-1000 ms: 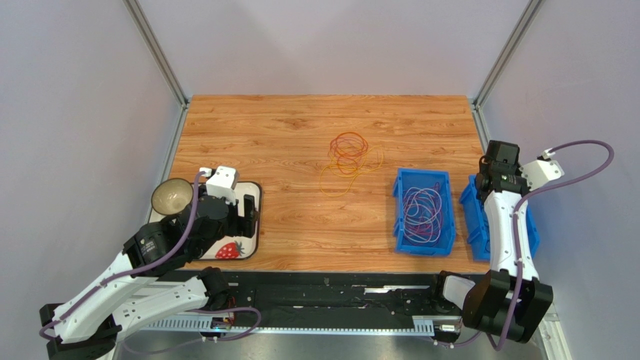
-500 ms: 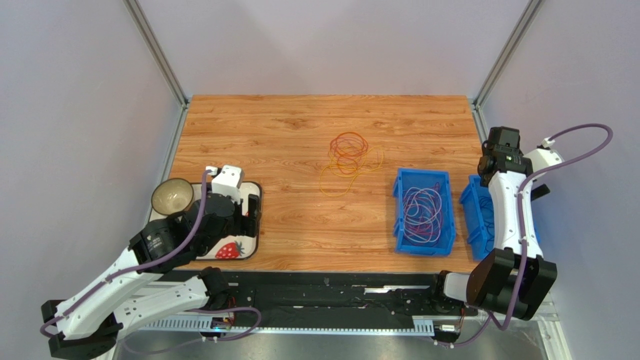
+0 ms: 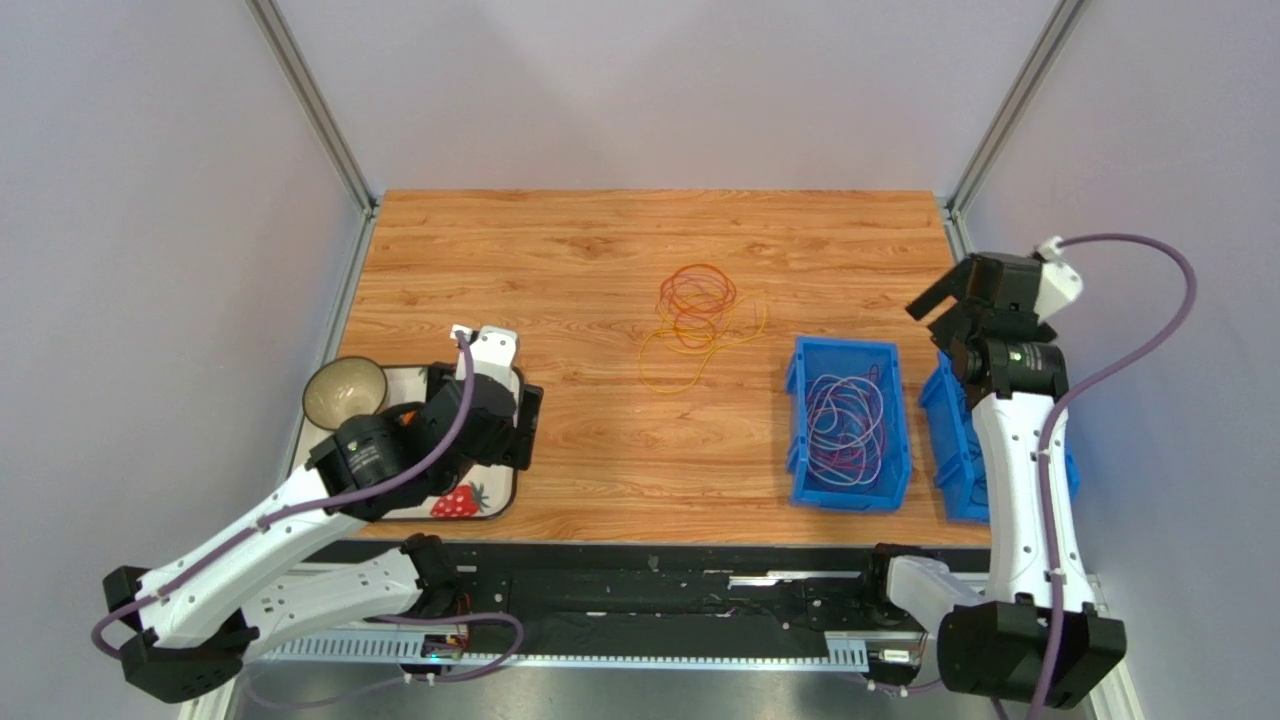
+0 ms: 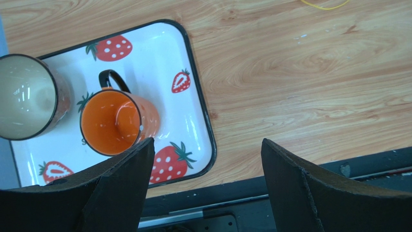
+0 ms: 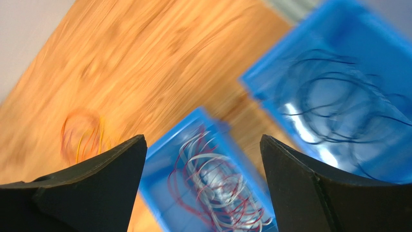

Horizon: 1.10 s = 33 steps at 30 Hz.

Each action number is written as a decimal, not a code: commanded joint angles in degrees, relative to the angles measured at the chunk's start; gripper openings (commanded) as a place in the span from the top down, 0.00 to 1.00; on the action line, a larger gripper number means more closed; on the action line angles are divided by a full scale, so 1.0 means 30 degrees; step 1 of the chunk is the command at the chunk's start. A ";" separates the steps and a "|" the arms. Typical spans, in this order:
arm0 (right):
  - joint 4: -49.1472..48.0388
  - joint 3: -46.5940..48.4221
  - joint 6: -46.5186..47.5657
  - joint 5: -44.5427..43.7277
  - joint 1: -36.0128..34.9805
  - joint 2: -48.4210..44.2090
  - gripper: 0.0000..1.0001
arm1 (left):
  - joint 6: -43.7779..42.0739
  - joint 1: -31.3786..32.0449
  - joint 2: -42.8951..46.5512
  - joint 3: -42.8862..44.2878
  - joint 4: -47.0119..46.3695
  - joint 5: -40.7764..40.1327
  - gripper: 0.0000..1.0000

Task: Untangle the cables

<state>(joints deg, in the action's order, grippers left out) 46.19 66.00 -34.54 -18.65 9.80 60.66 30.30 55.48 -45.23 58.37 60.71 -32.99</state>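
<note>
A tangle of orange, red and yellow cables (image 3: 694, 326) lies on the wooden table, left of the bins; the right wrist view shows it as a blur (image 5: 81, 138). Purple and white cables (image 3: 842, 423) fill the left blue bin (image 3: 796, 435), and show red and white (image 5: 220, 191) under the right wrist camera. Dark loops (image 5: 338, 104) lie in the right blue bin (image 3: 945, 432). My right gripper (image 3: 944, 311) hangs open and empty above the bins (image 5: 203, 141). My left gripper (image 3: 522, 431) is open and empty over the tray's right edge (image 4: 207, 145).
A strawberry-printed tray (image 3: 508, 495) at the near left carries an orange mug (image 4: 113, 123) and a grey cup (image 3: 343, 393). A yellow cable end (image 4: 323, 6) shows at the top of the left wrist view. Grey walls enclose the table on three sides.
My right gripper has opened, risen from over the right bin and turned toward the table's middle. My left arm has moved only slightly over the tray, jaws still open.
</note>
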 commanded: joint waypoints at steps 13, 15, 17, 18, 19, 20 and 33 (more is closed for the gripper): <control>-0.6248 -0.1014 0.2493 1.0225 -1.1967 0.1729 0.01 | 0.0006 -0.0271 0.0603 -0.0207 -0.0575 -0.1692 0.01; -0.8245 -0.3184 0.1677 0.9765 -1.2145 0.0993 0.00 | -0.0140 -0.0797 0.1218 -0.0790 -0.2037 -0.0698 0.01; -0.9209 -0.4297 0.1115 0.8770 -1.2145 -0.0470 0.00 | 0.0092 -0.1149 0.1337 -0.1261 -0.3644 0.1236 0.01; -0.9362 -0.5377 0.1115 0.8506 -1.2116 -0.1200 0.00 | 0.0384 -0.1209 0.1221 -0.1466 -0.3886 0.1561 0.01; -0.9798 -0.6287 0.0418 0.8736 -1.2115 -0.1846 0.00 | 0.0967 -0.1238 0.1046 -0.1439 -0.4062 0.1680 0.01; -1.1108 -0.7050 0.0266 0.9028 -1.2086 -0.3157 0.00 | 0.1205 -0.1297 0.0493 -0.1352 -0.4093 0.1565 0.01; -0.6668 -0.7935 0.2579 0.7506 -1.2115 -0.5717 0.03 | 0.1238 -0.1415 -0.3347 0.0347 -0.7841 0.3000 0.07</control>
<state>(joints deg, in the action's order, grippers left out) 23.31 40.88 -30.30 5.37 -26.39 45.21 33.34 51.48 -52.66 56.36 43.31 -24.86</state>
